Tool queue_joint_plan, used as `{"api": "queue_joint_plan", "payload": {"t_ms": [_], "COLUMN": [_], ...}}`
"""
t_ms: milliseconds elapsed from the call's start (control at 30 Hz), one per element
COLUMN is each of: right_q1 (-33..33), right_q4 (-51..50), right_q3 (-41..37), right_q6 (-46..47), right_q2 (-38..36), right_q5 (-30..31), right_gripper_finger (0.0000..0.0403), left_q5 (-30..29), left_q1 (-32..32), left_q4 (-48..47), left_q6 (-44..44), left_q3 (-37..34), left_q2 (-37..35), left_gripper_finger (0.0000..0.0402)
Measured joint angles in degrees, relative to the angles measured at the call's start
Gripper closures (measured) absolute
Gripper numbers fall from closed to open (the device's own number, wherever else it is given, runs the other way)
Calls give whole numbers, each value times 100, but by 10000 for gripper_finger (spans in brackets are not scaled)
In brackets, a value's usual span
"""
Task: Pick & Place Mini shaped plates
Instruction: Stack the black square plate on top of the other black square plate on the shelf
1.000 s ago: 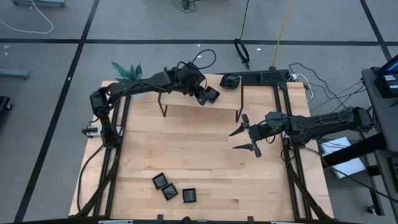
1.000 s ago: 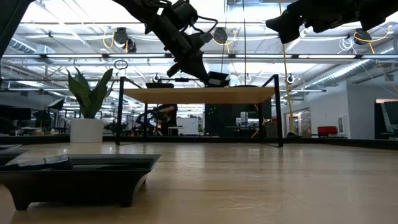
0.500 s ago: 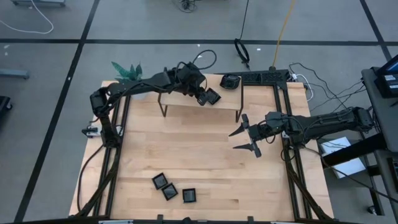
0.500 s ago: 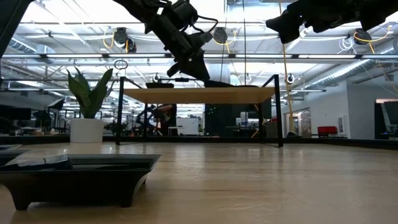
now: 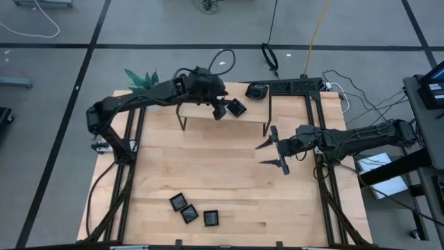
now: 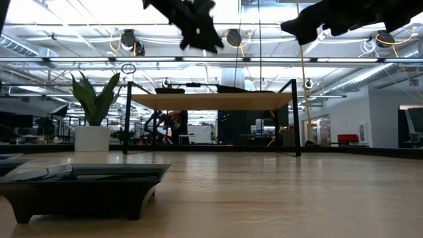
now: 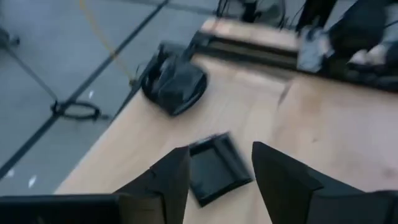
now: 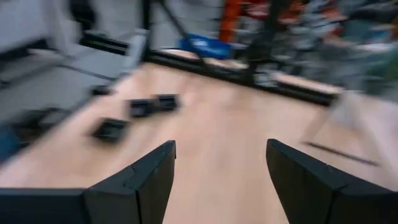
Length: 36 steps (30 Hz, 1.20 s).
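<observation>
Now one mini plate (image 5: pixel 237 107) lies on the raised shelf (image 5: pixel 208 123), left jaws apart.

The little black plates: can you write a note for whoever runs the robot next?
Left gripper: fingers open, empty, above the raised shelf.
Right gripper: fingers open, empty, waiting over the table's middle right.
Done: one plate lies on the shelf.
Left: three plates at the table's near edge, not yet picked up.
</observation>
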Motion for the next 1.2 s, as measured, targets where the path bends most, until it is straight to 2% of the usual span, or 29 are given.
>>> {"api": "queue_joint_plan", "payload": {"t_ms": [133,267,333,433,533,600,833,967,1200], "right_q1": [-78,-513,-855,-1363,-1790,-2026,-2631,-2861,-3062], "right_q4": [273,192,51,-123,-376,-616,-1530,-1965,-1992], "right_q3": [2,240,636,1276,1933,2449,4068,4661,4690], "right_q6": [-473,-1290,-1299,-1398,-1529,-1442,-1212,-1206,-1307], "right_q2": [150,535,827,1330,1872,2224,3404,4001,4773], "right_q5": [1053,1253,1553,1793,1336,812,68,-586,-585], "right_gripper_finger": [165,182,207,271,361,390,401,402,403], "left_q5": [-5,-137,-358,-676,-833,-897,-928,-1119,-1554], "left_q1": [-245,-518,-646,-751,-824,-863,-949,-1000,-1165], "left_q4": [-14,-126,-169,-212,-217,-405,-1197,-1438,-1734], "left_q6": [16,266,430,489,491,493,394,156,18], "left_q3": [0,0,0,7,9,9,7,7,4], "left_q2": [-409,-770,-949,-1209,-1368,-1472,-1600,-1600,-1601], "left_gripper_finger": [222,222,223,234,263,290,393,393,394]}}
